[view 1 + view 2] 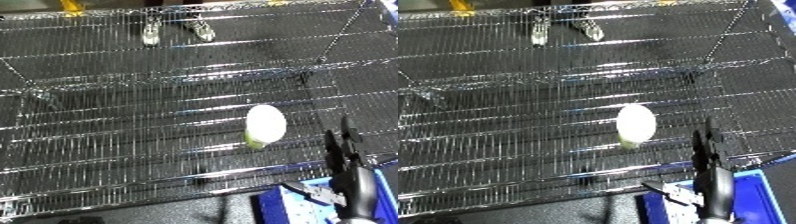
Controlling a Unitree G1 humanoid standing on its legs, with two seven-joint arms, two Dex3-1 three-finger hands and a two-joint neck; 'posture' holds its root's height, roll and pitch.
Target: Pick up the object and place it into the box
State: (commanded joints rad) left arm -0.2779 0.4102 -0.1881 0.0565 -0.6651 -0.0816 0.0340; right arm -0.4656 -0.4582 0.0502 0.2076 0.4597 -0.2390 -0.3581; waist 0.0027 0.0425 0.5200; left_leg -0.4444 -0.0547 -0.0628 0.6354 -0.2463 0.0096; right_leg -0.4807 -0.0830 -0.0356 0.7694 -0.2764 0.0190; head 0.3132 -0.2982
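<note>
Left eye view, looking down: a wire rack point(133, 110) fills almost the whole field — chrome grid shelf, dark floor visible through the mesh. Its front edge runs across the lower part of the view. Thin diagonal wires cross the upper right of the shelf.

Below the front edge, at the lower right corner, a blue bin point(753, 192) comes into view; only part of its rim and wall shows, and its contents cannot be made out because the hand covers the opening.

Right hand point(348, 170) rises from the lower right, black, fingers straight and held close together, pointing up the view — nothing held, nothing pinched. It stands over the bin's corner and the shelf's front edge, just right of the object, apart from it.

Object: a white oval item point(265, 124) with a yellow-green lower end, lying on the shelf right of centre, near the front edge. Not in the bin.

Far edge of the shelf, upper middle: a pair of shoes point(176, 29) seen through the mesh, well apart from the object.

Left hand is out of view.
</note>
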